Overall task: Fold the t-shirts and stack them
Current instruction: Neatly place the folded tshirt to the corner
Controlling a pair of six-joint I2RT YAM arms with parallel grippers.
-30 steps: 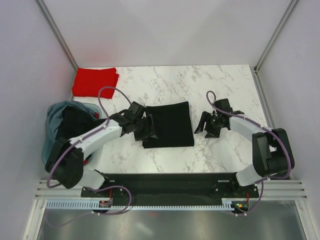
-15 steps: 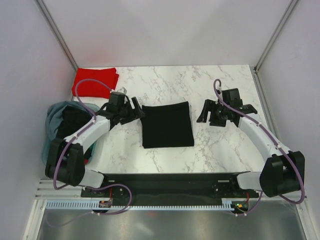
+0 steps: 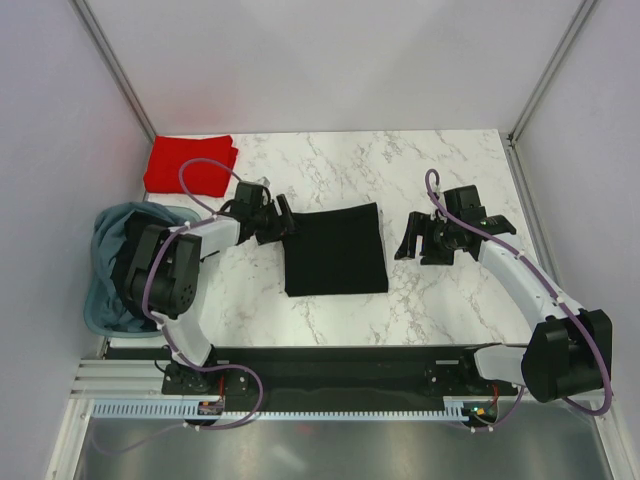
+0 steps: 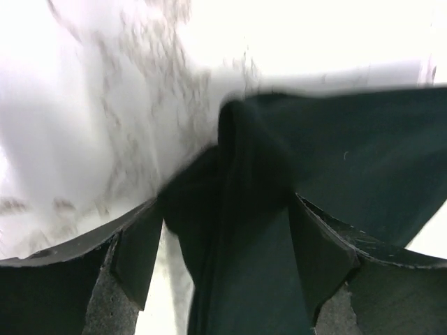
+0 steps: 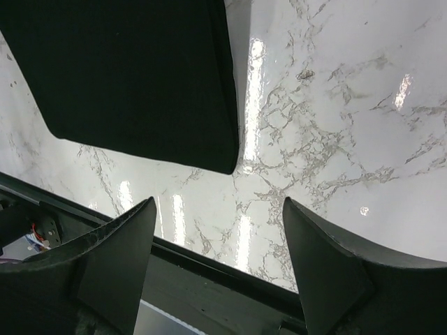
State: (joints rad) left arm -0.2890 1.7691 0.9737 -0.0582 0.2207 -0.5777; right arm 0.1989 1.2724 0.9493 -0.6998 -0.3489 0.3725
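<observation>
A black t-shirt (image 3: 335, 250) lies folded into a rectangle in the middle of the marble table. My left gripper (image 3: 282, 225) is at its far left corner. In the left wrist view that corner of the black t-shirt (image 4: 244, 174) bunches up between the spread jaws of the left gripper (image 4: 227, 209), with a strip of table showing beside one finger (image 4: 136, 255). A red t-shirt (image 3: 190, 163) lies folded at the far left corner. My right gripper (image 3: 412, 243) hangs open to the right of the black t-shirt (image 5: 133, 77), with only table between the right gripper's (image 5: 218, 206) fingers.
A grey-blue fabric tub (image 3: 105, 240) with dark cloth in it stands at the left edge, beside the left arm. A black rail (image 3: 340, 360) runs along the near edge of the table (image 3: 440, 170). Frame posts stand at the two far corners.
The left gripper came off the black t-shirt's left edge, moved toward the far side and now sits at its far left corner with wider jaws. The right gripper shifted slightly away and opened wider.
</observation>
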